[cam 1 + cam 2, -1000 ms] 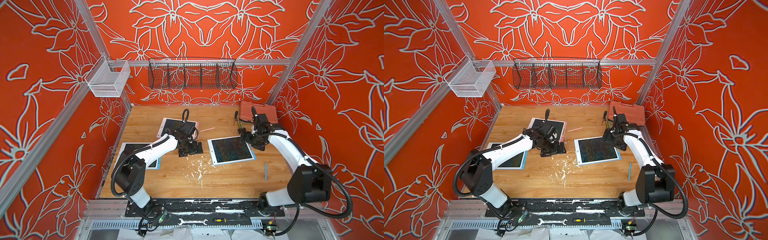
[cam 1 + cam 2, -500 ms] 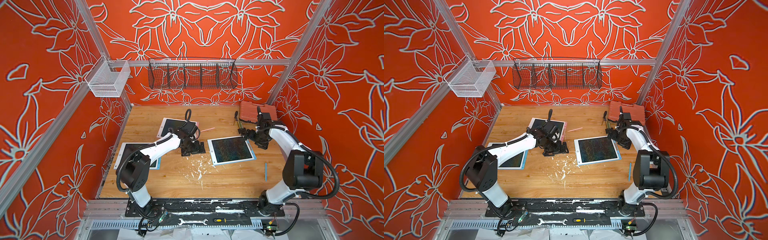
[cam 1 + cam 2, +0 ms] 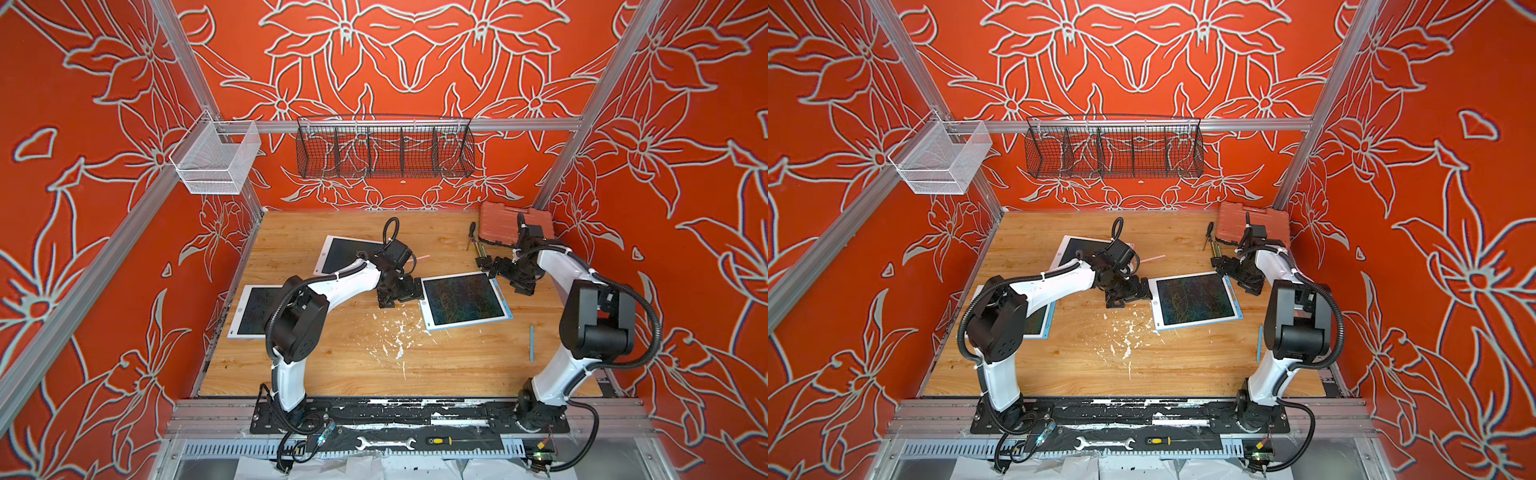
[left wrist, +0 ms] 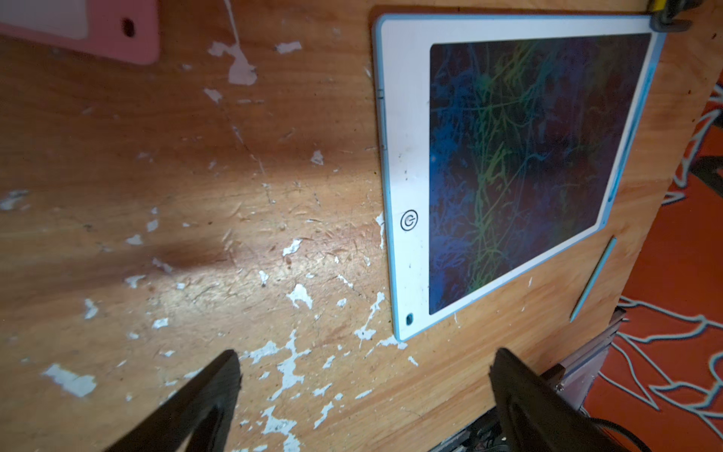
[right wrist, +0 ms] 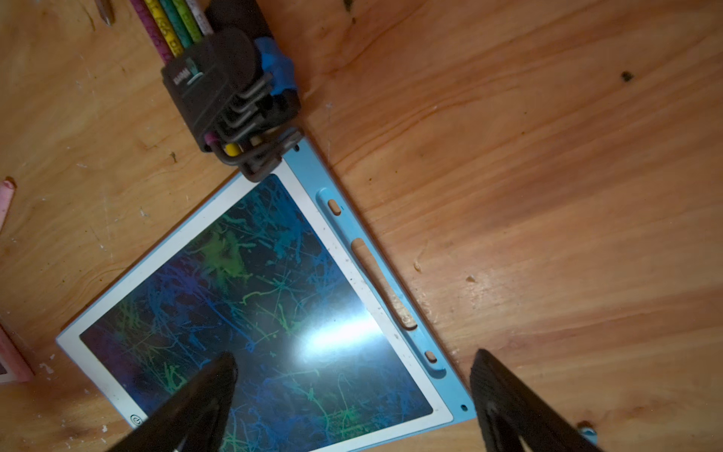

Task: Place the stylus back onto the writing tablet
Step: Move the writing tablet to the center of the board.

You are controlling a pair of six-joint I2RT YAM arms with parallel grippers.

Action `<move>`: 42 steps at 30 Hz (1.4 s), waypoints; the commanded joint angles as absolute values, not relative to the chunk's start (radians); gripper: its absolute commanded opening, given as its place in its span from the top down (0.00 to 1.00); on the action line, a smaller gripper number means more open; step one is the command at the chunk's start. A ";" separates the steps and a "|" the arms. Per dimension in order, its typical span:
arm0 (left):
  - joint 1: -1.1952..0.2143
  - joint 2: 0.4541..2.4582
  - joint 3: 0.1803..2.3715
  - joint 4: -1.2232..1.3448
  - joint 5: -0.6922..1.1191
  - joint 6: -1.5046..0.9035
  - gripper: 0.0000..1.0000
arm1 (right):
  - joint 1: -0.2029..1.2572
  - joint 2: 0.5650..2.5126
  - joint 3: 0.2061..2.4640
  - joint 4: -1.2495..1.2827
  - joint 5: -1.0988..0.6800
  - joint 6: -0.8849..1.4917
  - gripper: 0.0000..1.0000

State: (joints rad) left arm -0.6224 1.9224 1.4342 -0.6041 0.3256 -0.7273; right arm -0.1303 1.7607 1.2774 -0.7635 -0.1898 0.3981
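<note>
Plainly, the blue stylus (image 3: pixel 531 343) is seen lying flat on bare wood near the right edge of the tabletop (image 3: pixel 332 374), roughly parallel to that edge and gripped by nothing. The same stylus (image 4: pixel 594 278) is caught in the left wrist view, set apart from the writing tablet (image 3: pixel 464 300), just off its near right corner. The writing tablet is laid face up near the middle of the tabletop, slightly turned. Its dark screen is covered with coloured scribbles, and a long groove (image 5: pixel 379 281) is seen along its blue side.

The right hand (image 5: pixel 352 368) is held above that grooved side, one finger over the screen and one over the wood, the fingers spread wide with nothing between them. The left hand (image 4: pixel 365 368) is held just beside the tablet's left side, its fingers likewise spread wide over the flecked wood and nothing gripped.

A hex key set (image 5: pixel 231 101) is propped against the tablet's far right corner. A pink tablet (image 3: pixel 345 257) and a pink stylus (image 3: pixel 419 258) are found toward the far edge, a second blue tablet (image 3: pixel 255 311) by the left edge, and a red case (image 3: pixel 503 224) in the far right corner.
</note>
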 commanded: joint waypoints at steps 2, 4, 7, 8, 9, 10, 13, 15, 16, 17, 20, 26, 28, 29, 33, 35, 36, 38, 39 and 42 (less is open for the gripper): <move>-0.640 1.998 1.503 -0.604 0.321 -0.759 0.03 | -0.138 1.802 1.305 -0.752 -0.227 0.381 0.05; -0.646 2.029 1.533 -0.613 0.322 -0.759 0.03 | -0.140 1.816 1.310 -0.752 -0.230 0.379 0.05; -0.653 2.067 1.570 -0.624 0.330 -0.761 0.03 | -0.144 1.833 1.315 -0.751 -0.244 0.375 0.05; -0.655 2.076 1.578 -0.624 0.334 -0.762 0.03 | -0.144 1.839 1.317 -0.753 -0.249 0.373 0.05; -0.655 2.085 1.584 -0.623 0.338 -0.765 0.03 | -0.145 1.847 1.321 -0.752 -0.254 0.372 0.05; -0.655 2.091 1.589 -0.624 0.340 -0.767 0.02 | -0.146 1.852 1.324 -0.752 -0.258 0.371 0.05; -0.657 2.117 1.609 -0.627 0.351 -0.769 0.03 | -0.146 1.866 1.328 -0.751 -0.271 0.368 0.05; -0.657 2.134 1.628 -0.636 0.351 -0.764 0.03 | -0.146 1.877 1.331 -0.753 -0.274 0.368 0.05; -0.657 2.142 1.637 -0.641 0.353 -0.760 0.03 | -0.146 1.879 1.331 -0.752 -0.276 0.366 0.05; -0.657 2.150 1.647 -0.645 0.354 -0.758 0.03 | -0.147 1.884 1.329 -0.752 -0.281 0.367 0.05; -0.657 2.176 1.679 -0.658 0.361 -0.748 0.03 | -0.147 1.896 1.328 -0.754 -0.287 0.365 0.06; -0.658 2.211 1.726 -0.672 0.380 -0.735 0.03 | -0.146 1.894 1.312 -0.748 -0.297 0.371 0.07; -0.658 2.221 1.740 -0.679 0.386 -0.729 0.03 | -0.147 1.892 1.305 -0.749 -0.299 0.372 0.07; -0.659 2.228 1.748 -0.684 0.387 -0.726 0.02 | -0.146 1.890 1.301 -0.747 -0.303 0.372 0.08; -0.660 2.247 1.758 -0.686 0.395 -0.723 0.02 | -0.146 1.885 1.285 -0.745 -0.310 0.373 0.08; -0.660 2.251 1.760 -0.685 0.399 -0.723 0.02 | -0.146 1.880 1.277 -0.747 -0.305 0.373 0.08; -0.660 2.252 1.760 -0.684 0.400 -0.721 0.02 | -0.147 1.879 1.274 -0.745 -0.307 0.373 0.09; -0.660 2.252 1.760 -0.686 0.402 -0.719 0.02 | -0.146 1.875 1.266 -0.746 -0.313 0.374 0.09; -0.660 2.253 1.759 -0.686 0.402 -0.718 0.02 | -0.146 1.873 1.263 -0.745 -0.314 0.374 0.09; -0.660 2.251 1.753 -0.684 0.404 -0.715 0.02 | -0.147 1.865 1.249 -0.742 -0.319 0.379 0.10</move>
State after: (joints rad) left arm -0.6540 2.2192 1.7531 -0.6533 0.3923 -0.7284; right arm -0.1417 1.8828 1.2701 -0.7349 -0.2974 0.3775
